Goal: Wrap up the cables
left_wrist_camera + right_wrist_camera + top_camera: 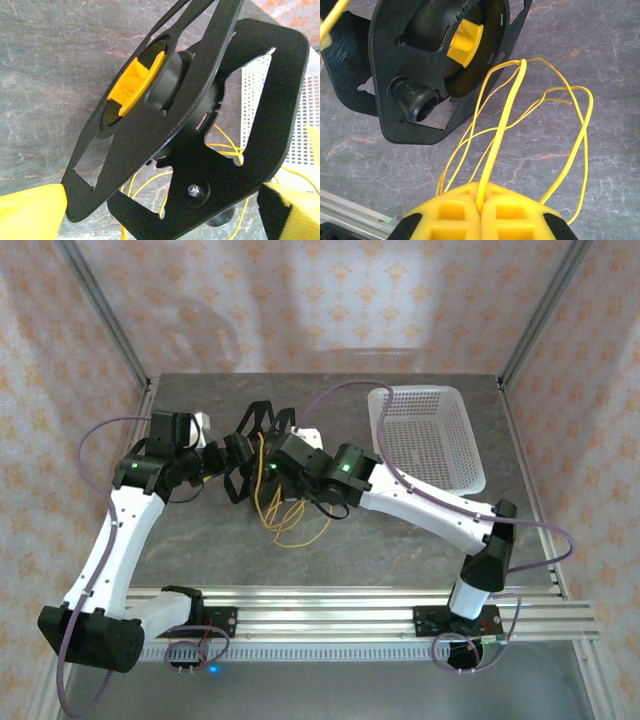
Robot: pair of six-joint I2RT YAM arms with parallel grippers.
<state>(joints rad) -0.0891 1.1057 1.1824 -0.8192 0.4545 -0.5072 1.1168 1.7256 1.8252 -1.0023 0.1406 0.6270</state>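
Your right tool (481,200) pinches thin yellow cables (585,125) beside the flat black spool (390,75); left tool (165,200) straddles it, grip unreadable, fingers cropped.

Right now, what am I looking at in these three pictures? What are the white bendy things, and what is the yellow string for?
The white things are two robot arms, the left arm and the right arm, mounted on metal rails in front of a grey table. One picture looks down from above. The other two come from little cameras on each arm's wrist. In the middle are a black spool and loose yellow cables, with a white basket nearby. The right gripper pinches the cables. The left gripper has a finger either side of the spool; I can't tell if it squeezes.
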